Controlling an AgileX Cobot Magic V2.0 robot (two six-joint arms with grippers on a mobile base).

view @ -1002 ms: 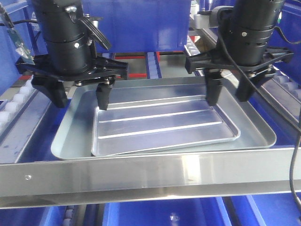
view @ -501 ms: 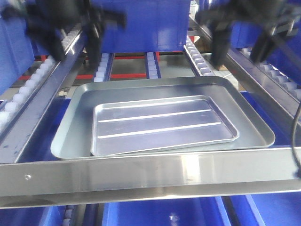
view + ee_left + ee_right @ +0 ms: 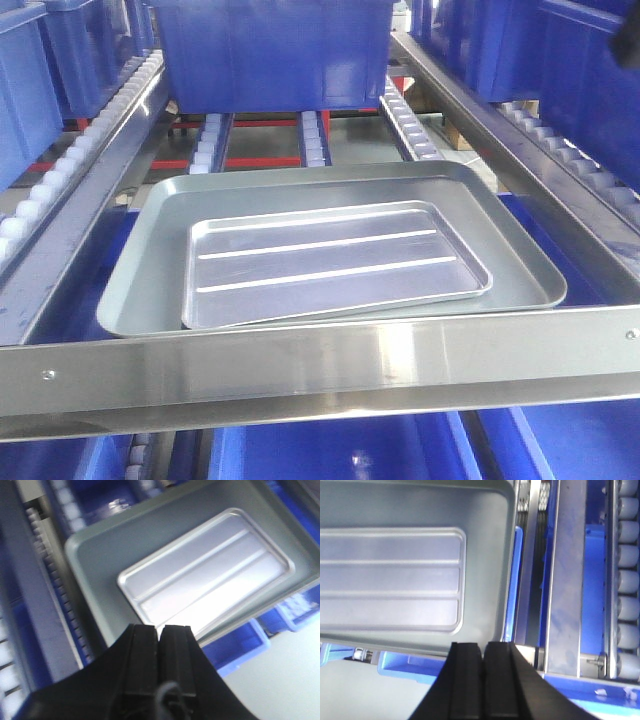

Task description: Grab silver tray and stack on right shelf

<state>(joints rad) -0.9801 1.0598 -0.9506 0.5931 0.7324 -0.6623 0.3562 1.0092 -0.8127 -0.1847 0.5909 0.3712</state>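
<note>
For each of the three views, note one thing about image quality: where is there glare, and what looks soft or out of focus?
Front view: sharp overall, with a bright reflection on the front crossbar. Left wrist view: soft throughout, glare whitening the near part of the silver tray, dark left gripper blurred. Right wrist view: evenly lit, right gripper close and slightly soft.

I see the silver tray (image 3: 335,265) as pale satin metal, smooth but dull between its two raised ridges. It lies in a larger grey tray (image 3: 140,285) of darker, satin metal. The shelf's front crossbar (image 3: 320,365) looks like brushed steel with a glossy sheen; its side rails (image 3: 75,215) are greyer and scuffed. The rollers (image 3: 30,205) look like white plastic, the bins (image 3: 270,50) smooth blue plastic. My left gripper (image 3: 160,637) and right gripper (image 3: 482,652) have matt black pads.
</note>
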